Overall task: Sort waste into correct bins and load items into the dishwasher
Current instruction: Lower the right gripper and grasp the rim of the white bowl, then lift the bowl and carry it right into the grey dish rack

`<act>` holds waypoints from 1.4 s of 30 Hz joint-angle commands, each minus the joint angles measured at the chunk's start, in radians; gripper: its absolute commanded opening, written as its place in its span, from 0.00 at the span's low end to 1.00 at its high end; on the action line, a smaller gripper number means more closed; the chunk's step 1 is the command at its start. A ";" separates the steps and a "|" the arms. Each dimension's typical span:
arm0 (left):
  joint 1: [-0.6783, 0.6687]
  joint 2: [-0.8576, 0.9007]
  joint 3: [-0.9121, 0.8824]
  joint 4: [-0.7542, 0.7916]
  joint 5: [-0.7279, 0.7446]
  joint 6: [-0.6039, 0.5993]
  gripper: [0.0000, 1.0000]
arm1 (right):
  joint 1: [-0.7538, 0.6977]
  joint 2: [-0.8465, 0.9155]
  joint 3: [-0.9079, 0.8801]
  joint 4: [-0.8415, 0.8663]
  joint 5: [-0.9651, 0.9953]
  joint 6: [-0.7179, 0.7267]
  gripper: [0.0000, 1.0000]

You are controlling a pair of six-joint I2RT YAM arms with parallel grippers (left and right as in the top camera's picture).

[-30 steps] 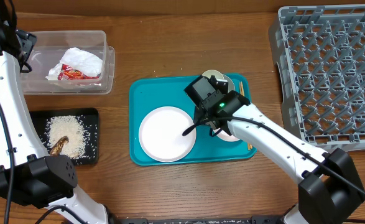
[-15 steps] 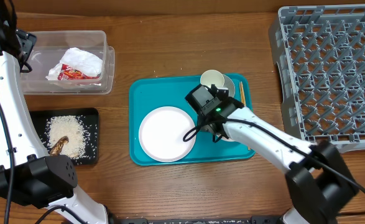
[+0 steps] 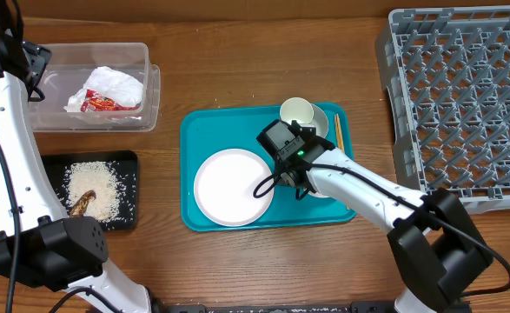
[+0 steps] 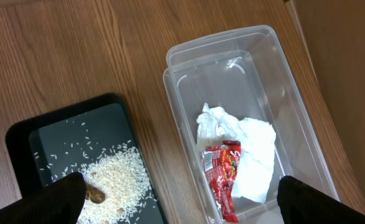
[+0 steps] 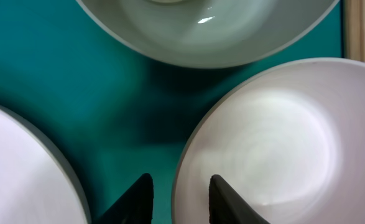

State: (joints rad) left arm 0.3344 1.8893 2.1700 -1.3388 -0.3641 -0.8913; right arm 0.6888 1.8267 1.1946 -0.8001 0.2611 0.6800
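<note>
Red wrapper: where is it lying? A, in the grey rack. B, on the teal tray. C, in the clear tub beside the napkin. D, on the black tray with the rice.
C: the wrapper lies in the clear tub against the napkin, while the black tray holds only rice and a brown scrap.
</note>
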 commanded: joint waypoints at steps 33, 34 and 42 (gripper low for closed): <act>-0.003 0.004 0.004 0.001 -0.019 0.001 1.00 | -0.220 -0.018 0.785 -0.625 -0.162 -0.160 0.04; -0.003 0.004 0.004 0.001 -0.020 0.001 1.00 | -0.272 -0.024 0.819 -0.629 -0.207 -0.189 0.04; -0.003 0.004 0.004 0.001 -0.019 0.001 1.00 | -0.836 -0.042 0.943 -0.583 -0.575 -0.366 0.04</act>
State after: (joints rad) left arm 0.3344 1.8893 2.1700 -1.3392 -0.3645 -0.8913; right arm 0.0051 1.8324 2.1090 -1.3907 -0.1238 0.4191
